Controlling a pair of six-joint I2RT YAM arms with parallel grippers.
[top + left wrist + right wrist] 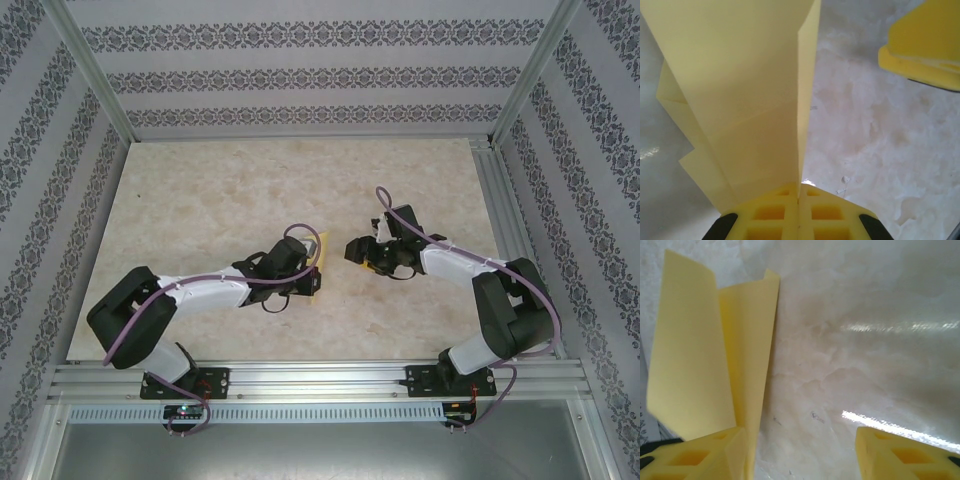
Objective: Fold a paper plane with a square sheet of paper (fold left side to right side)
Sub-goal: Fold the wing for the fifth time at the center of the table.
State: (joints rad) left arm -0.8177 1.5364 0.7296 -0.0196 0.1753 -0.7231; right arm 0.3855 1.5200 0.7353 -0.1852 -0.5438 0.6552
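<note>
Top external view
- Table (220,200): pale marbled surface, both arms reaching in from the near edge.
- Left gripper (316,268): near the middle of the table, pointing right. The arm covers the jaws, so I cannot tell their state from here.
- Paper sheet (319,285): yellow, at the tip of the left gripper, with only small parts showing past the wrist.
- Right gripper (358,252): just right of the paper and pointing left at it, close to the left gripper but apart from it.

Left wrist view
- Left gripper (799,197): the two yellow pads are pressed together with no gap and clamp the paper's lower edge.
- Paper sheet (750,90): folded and multi-layered, rising from the pads. A sharp crease runs up its right side, and further flaps spread to the left.
- Finger (922,47) of the right gripper: yellow, at upper right, clear of the paper.
- Table (865,140): bare surface to the right of the paper.

Right wrist view
- Right gripper (800,457): the jaws stand wide apart, with bare table between them and nothing clamped.
- Paper sheet (690,350): upright on the left side of the picture in two folded panels. Its lower edge runs down beside the inner face of the finger (695,457) on that side; I cannot tell whether they touch.
- Table (865,340): glossy, with light streaks.
</note>
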